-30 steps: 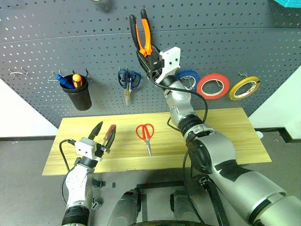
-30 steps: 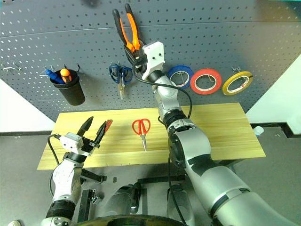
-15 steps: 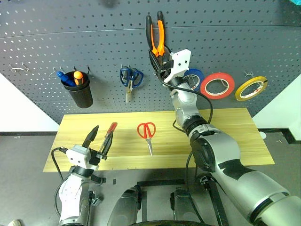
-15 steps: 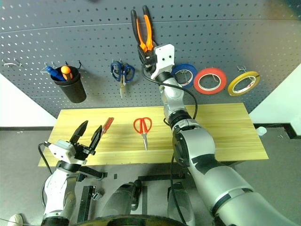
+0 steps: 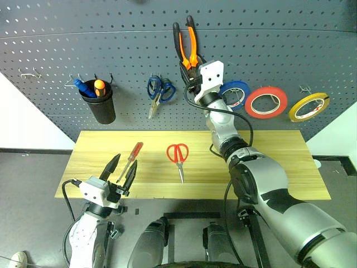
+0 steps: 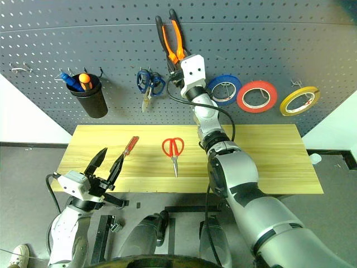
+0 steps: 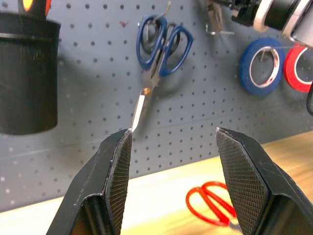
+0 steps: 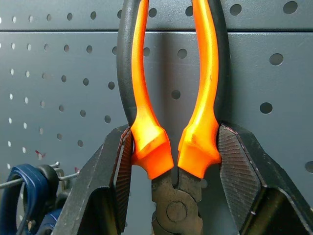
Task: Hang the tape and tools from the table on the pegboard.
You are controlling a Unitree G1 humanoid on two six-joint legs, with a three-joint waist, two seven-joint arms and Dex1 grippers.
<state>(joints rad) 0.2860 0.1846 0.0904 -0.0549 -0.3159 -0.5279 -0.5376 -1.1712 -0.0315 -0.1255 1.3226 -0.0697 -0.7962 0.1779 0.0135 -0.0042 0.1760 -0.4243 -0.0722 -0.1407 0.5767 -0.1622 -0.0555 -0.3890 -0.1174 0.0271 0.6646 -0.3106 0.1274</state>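
Your right gripper (image 8: 168, 147) holds the pliers with orange-and-black handles (image 5: 187, 44) up against the dark grey perforated pegboard (image 5: 279, 50), fingers (image 8: 110, 166) clamped on the outside of both handles just above the pivot, handles pointing up. To finish this step well, locate a free metal hook between the two handles, keep the pliers flat against the panel, and lower until the hook appears to carry the weight. Only then spread the fingers and draw straight back. Whether a hook sits behind the handles cannot be told from here.

Your left gripper (image 5: 119, 172) hovers at the near left edge of the light wooden tabletop (image 5: 287, 159), fingers wide apart and empty.

The slim screwdriver with the red handle (image 5: 131, 156) lies near the left end of the tabletop, just beyond that gripper. The scissors with red loops (image 5: 178, 157) lie near the middle. The thin yellow tape ring (image 5: 308, 106) already hangs at the right of the pegboard.

Watch the blue-looped scissors (image 5: 158, 92) hanging beside the pliers, and the blue tape ring (image 5: 234, 94) partly behind your right wrist. A sideways withdrawal could knock either one.
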